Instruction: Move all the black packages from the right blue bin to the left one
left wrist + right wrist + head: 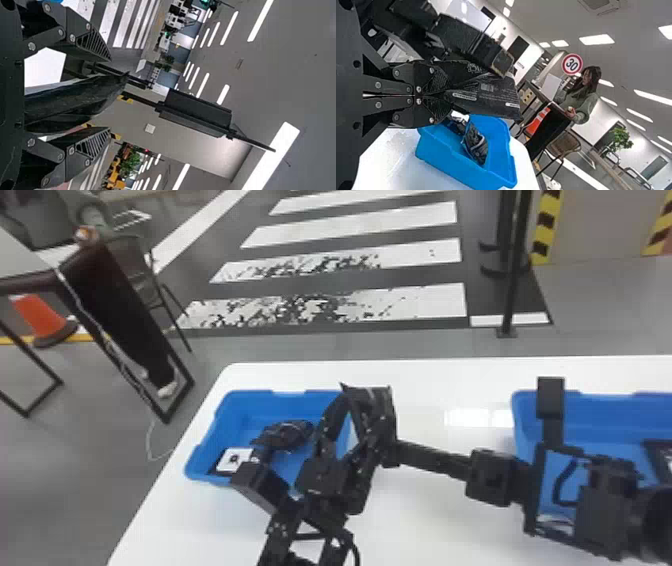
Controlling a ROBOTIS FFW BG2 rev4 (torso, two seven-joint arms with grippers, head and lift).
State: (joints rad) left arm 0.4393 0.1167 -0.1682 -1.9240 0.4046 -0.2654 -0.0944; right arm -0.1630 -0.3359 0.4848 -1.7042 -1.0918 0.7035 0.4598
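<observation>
gripping a glossy black plastic package (pixel 488 97): right gripper (pixel 395 451), fingers closed on its end, near left blue plastic bin (pixel 265 397). left gripper (pixel 352 430) has fingers spread wide, probably around the same package, can't tell if touching. another black package (pixel 286 435) lies in left bin.

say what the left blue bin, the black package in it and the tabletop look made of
The left blue bin looks like moulded plastic, smooth and satin, with rounded corners and a formed rim. The black package seems to be thin plastic or foil film, given its creases and bright highlights. The tabletop is smooth, glossy white, reflecting light; laminate or a painted board, I can't tell which.
</observation>
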